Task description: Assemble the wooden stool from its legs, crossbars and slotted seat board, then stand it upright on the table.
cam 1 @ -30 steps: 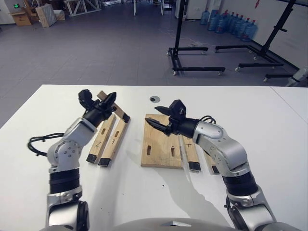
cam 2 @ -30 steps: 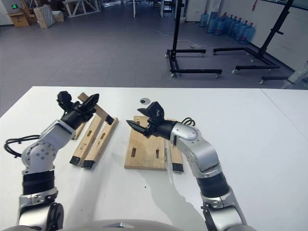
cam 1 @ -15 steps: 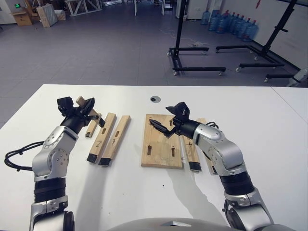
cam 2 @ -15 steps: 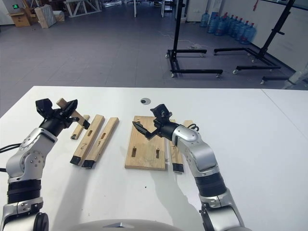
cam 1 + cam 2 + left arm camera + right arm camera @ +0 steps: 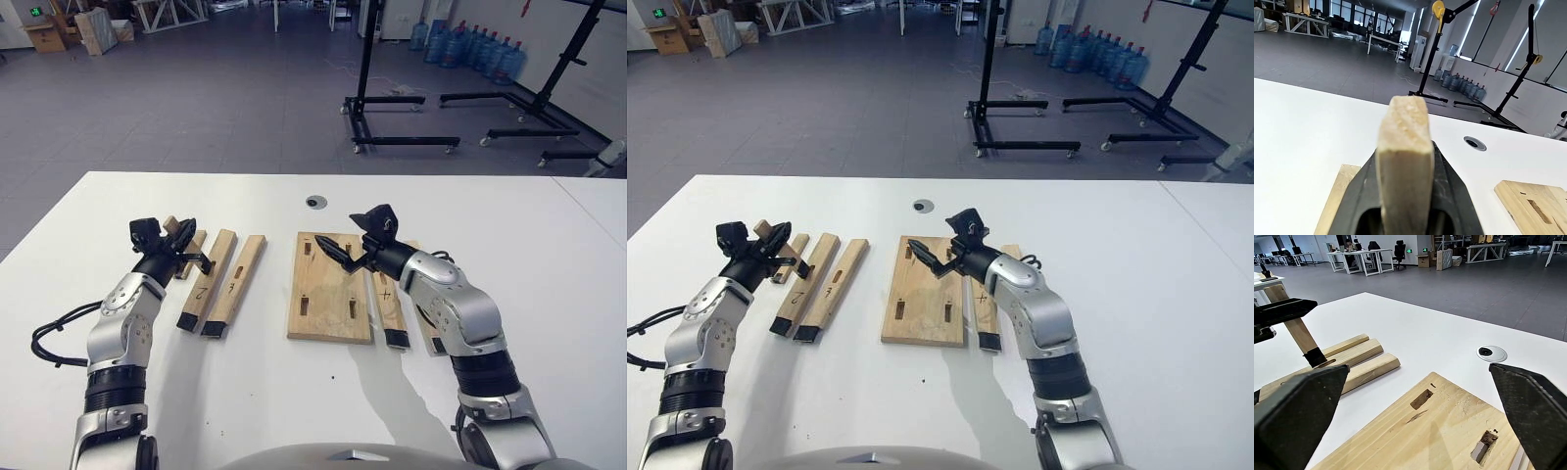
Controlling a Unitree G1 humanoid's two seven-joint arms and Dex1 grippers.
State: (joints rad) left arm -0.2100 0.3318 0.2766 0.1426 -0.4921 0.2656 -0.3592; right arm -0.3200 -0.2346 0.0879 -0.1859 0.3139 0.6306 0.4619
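The slotted seat board (image 5: 331, 291) lies flat at the table's middle. Two legs (image 5: 221, 282) with black feet lie side by side to its left, a shorter piece (image 5: 192, 245) beside them. More legs (image 5: 389, 311) lie along the board's right edge, partly under my right arm. My left gripper (image 5: 165, 243) is shut on a short wooden crossbar (image 5: 1403, 147), holding it tilted just left of the two lying legs, black end low. My right gripper (image 5: 339, 233) hovers open over the board's far end, nothing between its fingers (image 5: 1298, 396).
A round cable grommet (image 5: 314, 202) sits in the table behind the board. A black cable (image 5: 47, 338) loops on the table by my left arm. Bare white table (image 5: 549, 264) spreads to the right and the front. Black stands (image 5: 402, 108) are on the floor beyond.
My left gripper carried its crossbar from above the two lying legs out to the left and lower. My right gripper drifted slightly to the right, staying open.
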